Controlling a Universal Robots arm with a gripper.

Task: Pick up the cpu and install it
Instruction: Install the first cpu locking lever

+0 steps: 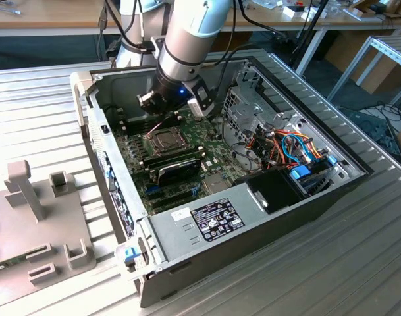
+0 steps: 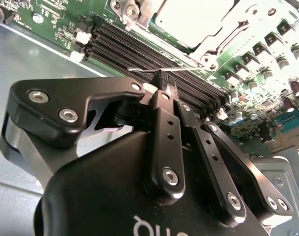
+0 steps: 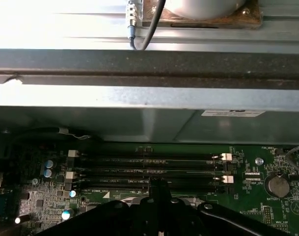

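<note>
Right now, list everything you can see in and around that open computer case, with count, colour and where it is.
computer case: one, black and grey, open on the slatted metal table.
motherboard: one, green, on the case floor.
cpu: one, silver-grey, lying in the socket frame mid-board.
memory slots: four, black, beside the socket, shown in both wrist views.
coin battery: one, silver, near the slots' end.
power supply: one, grey with a black label, at the case's near end.
cables: a bundle, orange, blue and black, toward the exterior view's right.
fixture: one, grey, at the exterior view's left.
gripper: one, black, fingertips together over the memory slots, holding nothing.
</note>
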